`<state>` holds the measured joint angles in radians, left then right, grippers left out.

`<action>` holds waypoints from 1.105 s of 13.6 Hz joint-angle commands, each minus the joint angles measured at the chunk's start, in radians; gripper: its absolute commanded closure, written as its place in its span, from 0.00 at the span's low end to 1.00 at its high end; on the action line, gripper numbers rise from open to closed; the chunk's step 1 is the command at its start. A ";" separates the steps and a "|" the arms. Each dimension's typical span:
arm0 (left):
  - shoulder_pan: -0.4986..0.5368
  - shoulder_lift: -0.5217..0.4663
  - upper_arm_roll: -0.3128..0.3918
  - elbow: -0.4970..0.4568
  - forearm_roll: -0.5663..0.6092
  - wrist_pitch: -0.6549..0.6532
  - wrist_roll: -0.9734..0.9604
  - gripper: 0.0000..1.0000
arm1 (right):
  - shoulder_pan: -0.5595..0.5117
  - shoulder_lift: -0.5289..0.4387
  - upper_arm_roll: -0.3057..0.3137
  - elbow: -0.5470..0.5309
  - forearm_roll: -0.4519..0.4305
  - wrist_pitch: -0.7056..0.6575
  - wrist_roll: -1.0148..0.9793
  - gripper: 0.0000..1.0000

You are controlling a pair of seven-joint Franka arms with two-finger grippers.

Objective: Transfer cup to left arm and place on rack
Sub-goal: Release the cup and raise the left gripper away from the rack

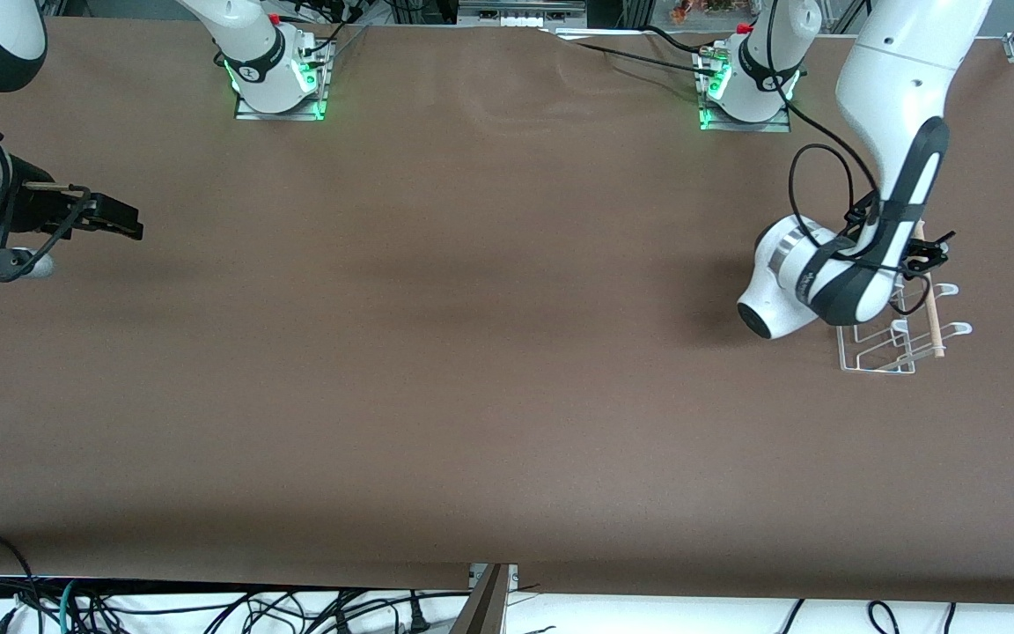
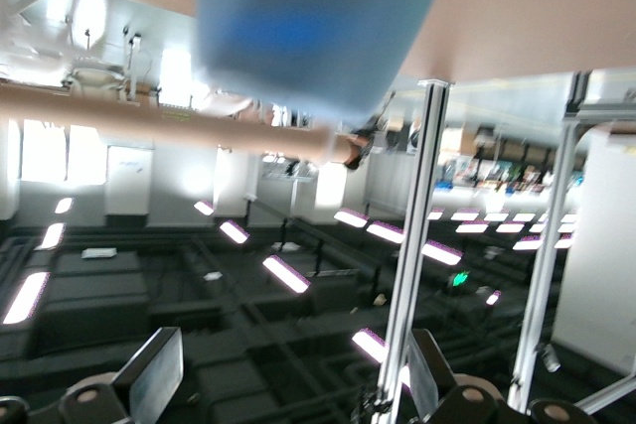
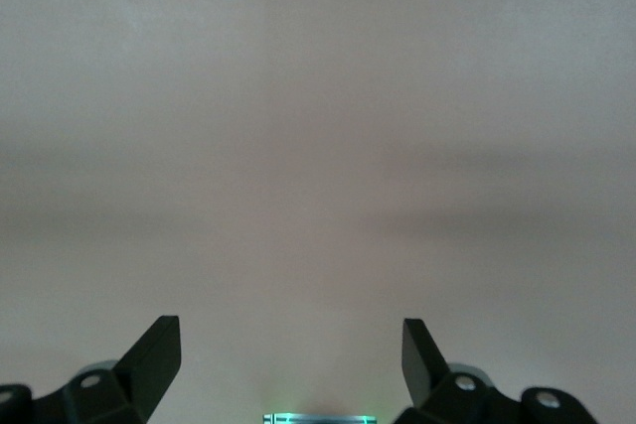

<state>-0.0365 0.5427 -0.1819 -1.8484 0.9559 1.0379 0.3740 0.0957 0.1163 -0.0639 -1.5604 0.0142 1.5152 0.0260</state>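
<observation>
Currently, the left gripper (image 2: 288, 374) is seen spread wide, nothing held, and is positioned over the rack (image 1: 885, 352) in the front view's middle band, toward the left arm's end. The cup (image 2: 318, 27) is shown blurred in the left wrist view, clear of both fingers (image 2: 159, 374), beside the dowel (image 1: 934, 317). In the front view, the cup is hidden by the arm. The right gripper (image 3: 290, 354) is parked released over bare table (image 1: 472, 352).

cup (image 2: 318, 27) blurred, rack (image 1: 903, 339) partly hidden
</observation>
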 commanded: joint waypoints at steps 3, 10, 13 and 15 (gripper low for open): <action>0.046 -0.121 -0.001 0.291 -0.299 0.005 -0.001 0.00 | 0.018 0.008 0.009 0.014 0.003 -0.027 -0.015 0.01; 0.046 -0.277 -0.002 0.505 -0.787 0.164 -0.347 0.00 | 0.021 0.014 0.009 0.014 0.003 -0.026 -0.015 0.01; 0.046 -0.368 0.013 0.491 -0.922 0.327 -0.392 0.00 | 0.019 0.020 0.009 0.016 0.003 -0.026 -0.015 0.01; 0.049 -0.395 0.114 0.471 -0.962 0.468 -0.391 0.00 | 0.021 0.020 0.009 0.016 0.003 -0.026 -0.014 0.01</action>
<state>0.0041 0.1940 -0.1561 -1.3386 0.0523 1.4005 -0.0154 0.1139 0.1315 -0.0538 -1.5605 0.0144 1.5054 0.0254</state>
